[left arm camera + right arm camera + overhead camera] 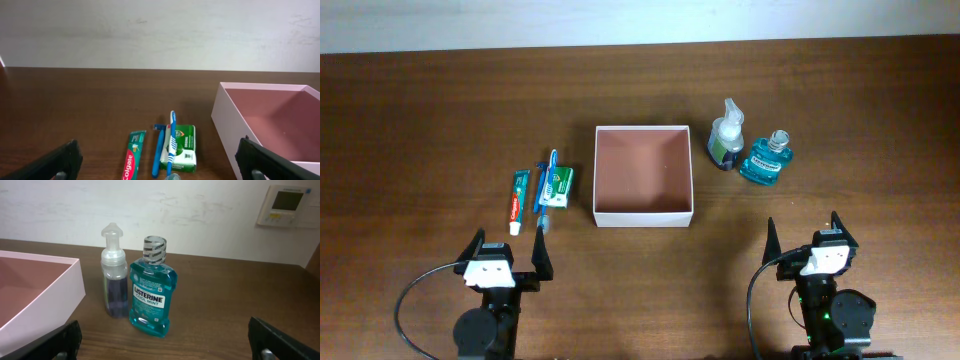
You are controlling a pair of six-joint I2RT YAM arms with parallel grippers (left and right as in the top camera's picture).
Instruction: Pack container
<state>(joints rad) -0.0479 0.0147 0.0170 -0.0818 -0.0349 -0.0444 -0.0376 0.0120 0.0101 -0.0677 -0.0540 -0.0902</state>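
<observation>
Container (pixel 643 217), a square white box, sits open-topped in the middle of the table (pixel 440 120), with its reddish-brown floor in full view. Left gripper (pixel 510 247) sits near the front edge, its fingers spread wide and holding nothing. Right gripper (pixel 805 237) is also spread wide and touches nothing. Left of the box lie a toothpaste (pixel 132 157), a thin blue item (pixel 159 150), possibly a razor, and a toothbrush (pixel 171 135) lying across a green carton (pixel 186 145). Right of the box a pump bottle (pixel 114 277) and a mouthwash (pixel 150 297) stand upright, just beside each other.
</observation>
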